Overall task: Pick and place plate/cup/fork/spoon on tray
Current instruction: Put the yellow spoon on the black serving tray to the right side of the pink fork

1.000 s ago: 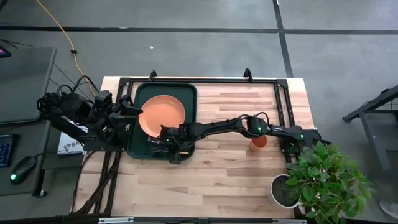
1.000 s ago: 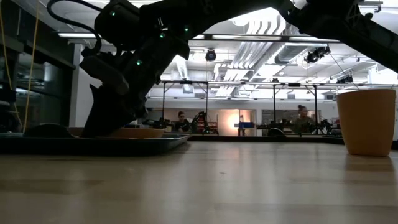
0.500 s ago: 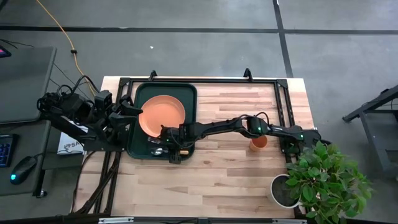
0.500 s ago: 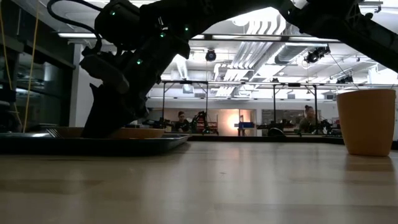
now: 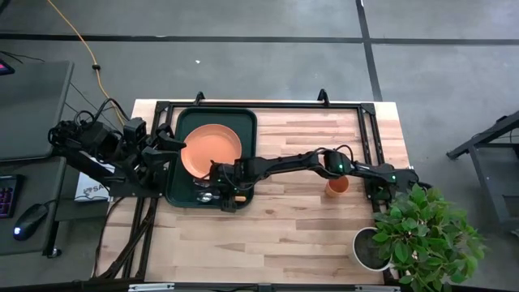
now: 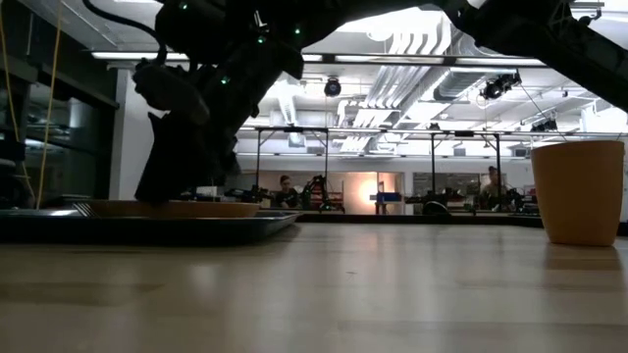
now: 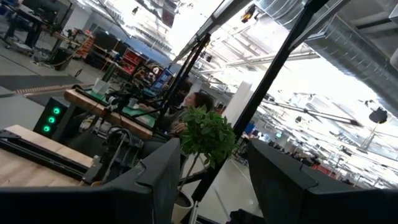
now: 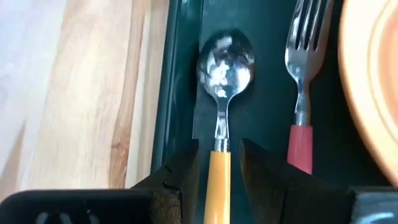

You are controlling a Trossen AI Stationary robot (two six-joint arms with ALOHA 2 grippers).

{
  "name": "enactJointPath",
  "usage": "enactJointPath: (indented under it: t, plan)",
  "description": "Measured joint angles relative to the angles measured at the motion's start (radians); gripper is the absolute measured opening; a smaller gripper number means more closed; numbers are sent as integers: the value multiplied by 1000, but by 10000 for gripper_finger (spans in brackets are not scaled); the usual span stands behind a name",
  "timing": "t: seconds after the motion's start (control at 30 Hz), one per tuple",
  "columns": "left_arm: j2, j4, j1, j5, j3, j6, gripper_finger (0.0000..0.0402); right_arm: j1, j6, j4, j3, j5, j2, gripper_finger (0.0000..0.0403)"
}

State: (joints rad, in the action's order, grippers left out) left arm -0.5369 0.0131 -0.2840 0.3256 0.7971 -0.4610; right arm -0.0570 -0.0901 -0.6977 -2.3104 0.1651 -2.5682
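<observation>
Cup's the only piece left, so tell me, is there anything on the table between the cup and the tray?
Nothing visible rests on the wood between the cup and the tray. Only the right arm stretches above that path, its gripper over the spoon.

Tray (image 5: 184,195) is crowded: plate (image 5: 211,150) fills the far part; spoon (image 8: 224,93) and fork (image 8: 303,74) lie side by side in the near strip, apart, spoon next to the rim. Right gripper (image 8: 217,165) straddles the spoon handle, arm spanning the counter (image 5: 284,219) middle. Bare counter near the cup (image 5: 337,186); potted plant (image 5: 422,231) blocks 1 corner.
</observation>
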Motion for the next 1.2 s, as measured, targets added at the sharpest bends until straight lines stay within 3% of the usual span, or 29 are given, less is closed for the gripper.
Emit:
enactJointPath:
  t: [1.2]
  plan:
    - [0, 0, 0, 0, 0, 0, 172, -3, -44, -46, 0, 75, 5, 108]
